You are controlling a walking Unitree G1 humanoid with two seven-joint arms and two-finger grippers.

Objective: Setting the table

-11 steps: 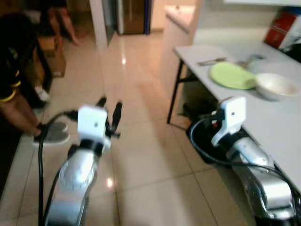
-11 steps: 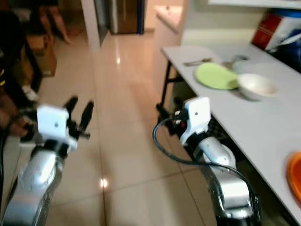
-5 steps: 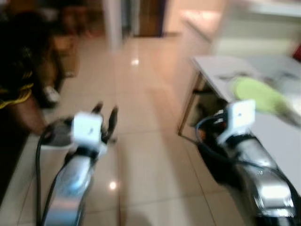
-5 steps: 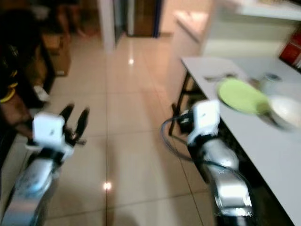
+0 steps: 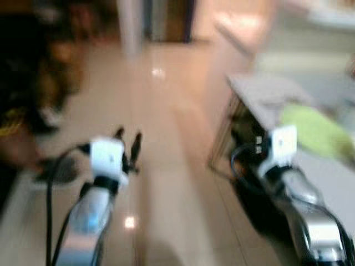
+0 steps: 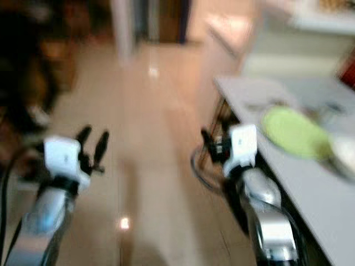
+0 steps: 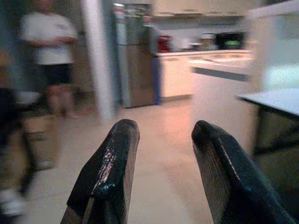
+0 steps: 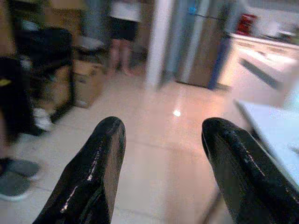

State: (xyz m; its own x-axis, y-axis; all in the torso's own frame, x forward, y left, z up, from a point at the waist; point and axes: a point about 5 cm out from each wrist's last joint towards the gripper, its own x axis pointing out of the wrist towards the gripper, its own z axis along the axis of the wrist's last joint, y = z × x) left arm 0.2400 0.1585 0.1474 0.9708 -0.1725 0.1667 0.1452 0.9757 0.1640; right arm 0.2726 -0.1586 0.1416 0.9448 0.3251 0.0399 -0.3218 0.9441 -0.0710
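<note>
1. Left hand point(image 5: 127, 145): raised over the tiled floor point(image 5: 172, 166), fingers point(image 7: 110, 172) spread apart, nothing between them.
2. Right hand point(image 8: 163, 177): held low beside the near edge of the tabletop point(image 6: 310, 188), fingers point(image 8: 88, 172) spread wide, nothing held.
3. Green plate point(image 6: 292, 133): lies on the tabletop, ahead of the right hand and off to its right, apart from it; well away from the left hand, across the floor.
4. White bowl point(image 6: 345, 155): on the tabletop just beyond the plate on its right, at the frame edge; blurred, further from the right hand than the plate.
5. Small items behind the plate on the tabletop: too blurred to identify.
6. Person point(image 7: 49, 56) in a white top and dark shorts: standing far ahead of both hands, beside a pillar point(image 7: 98, 56).
7. Refrigerator point(image 7: 135, 60): beyond the pillar, far ahead of the hands.
8. Cardboard box point(image 8: 88, 79): on the floor, ahead of the left hand and to its left.
</note>
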